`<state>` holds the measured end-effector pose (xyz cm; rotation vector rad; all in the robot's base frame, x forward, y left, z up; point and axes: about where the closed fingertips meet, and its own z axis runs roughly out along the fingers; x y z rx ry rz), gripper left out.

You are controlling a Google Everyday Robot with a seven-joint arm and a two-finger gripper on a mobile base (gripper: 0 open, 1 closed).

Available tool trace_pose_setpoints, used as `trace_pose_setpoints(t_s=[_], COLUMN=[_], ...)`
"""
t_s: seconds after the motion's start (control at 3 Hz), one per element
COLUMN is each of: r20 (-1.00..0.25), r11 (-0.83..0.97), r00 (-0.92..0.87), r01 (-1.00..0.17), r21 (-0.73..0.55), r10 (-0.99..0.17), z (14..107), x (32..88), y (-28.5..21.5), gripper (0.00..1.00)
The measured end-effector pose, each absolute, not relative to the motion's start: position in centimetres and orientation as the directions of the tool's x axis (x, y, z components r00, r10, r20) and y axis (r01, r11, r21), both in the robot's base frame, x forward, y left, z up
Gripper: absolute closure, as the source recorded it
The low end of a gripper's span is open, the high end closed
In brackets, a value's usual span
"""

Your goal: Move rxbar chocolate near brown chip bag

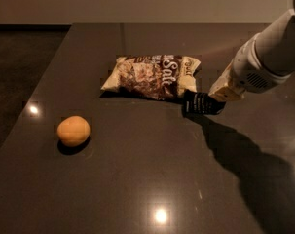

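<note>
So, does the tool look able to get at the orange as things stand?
Probably yes: the tool sits at the rxbar chocolate beside the brown chip bag, and the orange lies alone in the open, nothing over or against it. Whether it reaches that far is unsure.
</note>
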<state>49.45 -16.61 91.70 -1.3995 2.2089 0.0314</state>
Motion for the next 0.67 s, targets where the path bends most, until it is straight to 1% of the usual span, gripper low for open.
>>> trace_pose_setpoints(t_s=[0.33,0.67], r20=[-0.436,-0.436], r11=[0.464,0.464], r00=[-0.328,-0.327], r01=[-0.849,-0.848], r21=[-0.253,-0.255], r10=[-0.838,-0.838], z=[91.86,91.96], x=[49.35,49.3], y=[-16.52,-16.5], gripper=[0.04,0.0])
